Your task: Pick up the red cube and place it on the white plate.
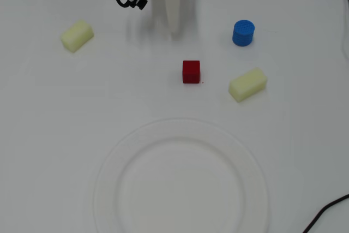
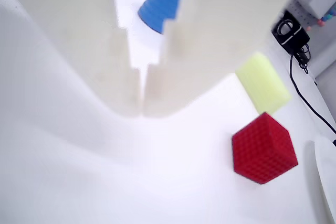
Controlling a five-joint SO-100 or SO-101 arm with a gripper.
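The red cube sits on the white table, above the white plate in the overhead view. In the wrist view the red cube lies at the lower right, and a sliver of the plate's rim shows at the right edge. My white gripper points down from the top of the overhead view, a short way above and left of the cube. In the wrist view the gripper has its fingertips together with nothing between them. It touches no object.
A blue cylinder stands right of the gripper; it also shows in the wrist view. One pale yellow block lies right of the cube, seen in the wrist view too; another lies far left. A black cable crosses the lower right corner.
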